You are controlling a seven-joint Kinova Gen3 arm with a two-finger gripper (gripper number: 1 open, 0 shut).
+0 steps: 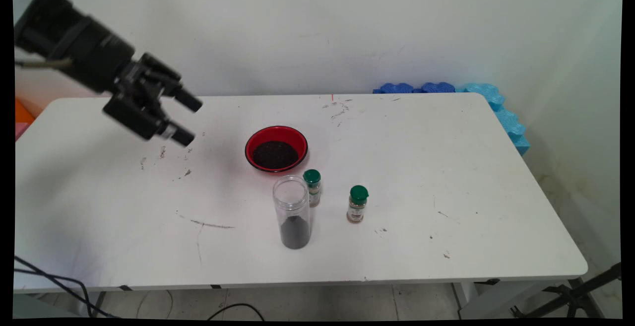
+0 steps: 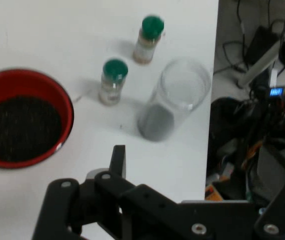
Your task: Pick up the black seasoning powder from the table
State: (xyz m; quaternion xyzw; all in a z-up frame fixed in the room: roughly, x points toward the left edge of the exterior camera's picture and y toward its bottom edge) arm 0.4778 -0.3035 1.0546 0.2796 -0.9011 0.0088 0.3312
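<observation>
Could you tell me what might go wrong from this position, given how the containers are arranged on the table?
The tall clear jar has no lid and stands close beside a green-capped spice bottle; a nudge to either could tip the jar and spill its dark contents. The red bowl of dark grains is also uncovered, just behind them. The open gripper hangs above the table, off to their left, holding nothing.

Items partly seen or unreadable

Red bowl (image 2: 12,85): cut by hand view's left edge. Rear spice jar (image 1: 312,187): partly behind clear jar (image 1: 291,212). Spice labels: illegible.
</observation>
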